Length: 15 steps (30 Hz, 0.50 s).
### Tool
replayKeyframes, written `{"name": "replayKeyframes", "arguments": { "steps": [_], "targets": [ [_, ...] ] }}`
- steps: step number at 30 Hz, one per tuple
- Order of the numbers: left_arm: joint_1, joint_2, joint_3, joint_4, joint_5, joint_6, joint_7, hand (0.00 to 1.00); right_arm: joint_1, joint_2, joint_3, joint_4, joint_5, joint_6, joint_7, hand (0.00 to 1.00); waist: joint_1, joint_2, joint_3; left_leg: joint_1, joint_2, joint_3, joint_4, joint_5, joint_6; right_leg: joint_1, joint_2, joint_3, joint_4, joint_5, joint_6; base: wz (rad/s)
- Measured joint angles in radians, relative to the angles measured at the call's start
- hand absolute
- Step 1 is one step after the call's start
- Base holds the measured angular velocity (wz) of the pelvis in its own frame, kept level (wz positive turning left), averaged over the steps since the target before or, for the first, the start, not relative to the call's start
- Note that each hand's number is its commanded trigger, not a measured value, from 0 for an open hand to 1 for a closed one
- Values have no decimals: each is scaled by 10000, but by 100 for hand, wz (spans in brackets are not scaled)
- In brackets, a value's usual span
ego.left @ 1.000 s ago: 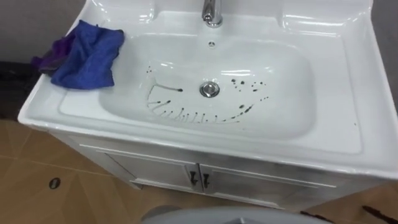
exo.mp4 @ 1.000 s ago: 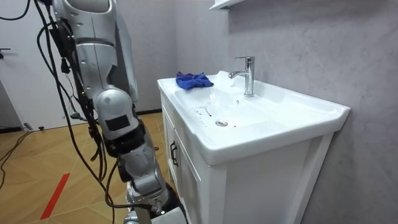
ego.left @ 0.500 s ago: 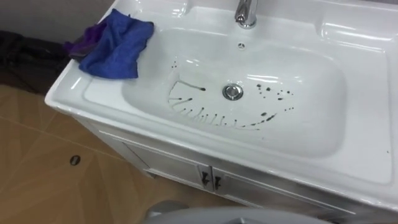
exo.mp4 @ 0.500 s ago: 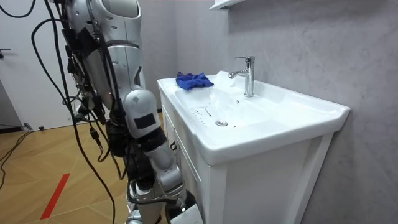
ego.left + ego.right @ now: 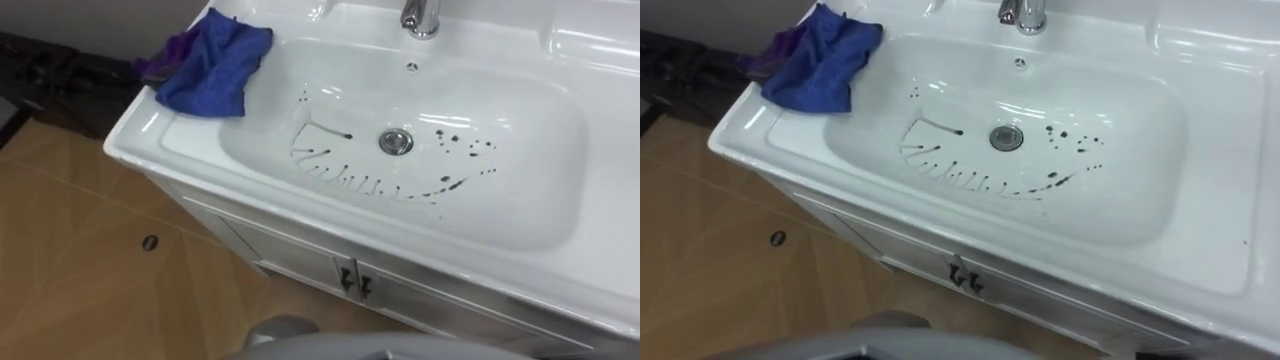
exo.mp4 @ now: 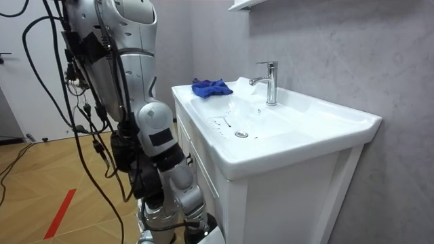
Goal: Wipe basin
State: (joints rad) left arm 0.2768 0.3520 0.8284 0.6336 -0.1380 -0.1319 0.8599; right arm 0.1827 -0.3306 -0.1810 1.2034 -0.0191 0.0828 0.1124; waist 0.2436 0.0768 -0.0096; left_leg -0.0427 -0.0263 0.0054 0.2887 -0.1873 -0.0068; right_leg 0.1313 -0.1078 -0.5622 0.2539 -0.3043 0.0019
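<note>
Robot stands at the cabinet (image 5: 300,265) front; either hand's state can't be told. The white basin (image 5: 520,195) at frame centre looks unwiped, with dark marks (image 5: 350,180) strung across the bowl on both sides of the drain (image 5: 396,141). Blue cloth (image 5: 215,65) sits bunched on the rim at upper left, close to the outer edge, so a sloppy reach could knock it to the floor, and a thin pinch might only smear the marks. Tap (image 5: 420,15) at top centre is a bump risk on far strokes.
</note>
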Motion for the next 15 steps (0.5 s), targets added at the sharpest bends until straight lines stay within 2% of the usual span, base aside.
{"name": "replayKeyframes", "arguments": {
  "steps": [3, 6, 10, 15],
  "targets": [
    [-141, 95, 0, -1082, 179, -282, 354, 0, 17, 6, 0, -6, -12, -77, 17, 0, 55, -24, 3, 3, 5, 30, 59, 0, 0, -38, -2, 135, 38, 0, -1, -11],
    [-229, 165, -32, -1985, 238, -292, 558, 0, 7, 6, 13, -16, -77, -118, 82, 0, 41, -2, 5, 6, 8, 15, 139, -1, 1, -39, -1, 211, 61, 1, -3, -7],
    [-241, 170, -68, -2909, 1047, -326, 939, 0, 142, 15, 78, -27, -27, -499, 102, 0, -175, 3, 24, 43, 25, 96, 145, -1, 1, -106, -33, 331, 230, -54, -28, -5],
    [-274, 176, -102, -3724, 1103, -349, 925, 0, 242, 60, 361, -17, 20, -697, 328, 0, -504, 19, 36, 62, 106, 190, 178, -9, -13, -129, 14, 446, 254, -56, -72, -6]
  ]
}}
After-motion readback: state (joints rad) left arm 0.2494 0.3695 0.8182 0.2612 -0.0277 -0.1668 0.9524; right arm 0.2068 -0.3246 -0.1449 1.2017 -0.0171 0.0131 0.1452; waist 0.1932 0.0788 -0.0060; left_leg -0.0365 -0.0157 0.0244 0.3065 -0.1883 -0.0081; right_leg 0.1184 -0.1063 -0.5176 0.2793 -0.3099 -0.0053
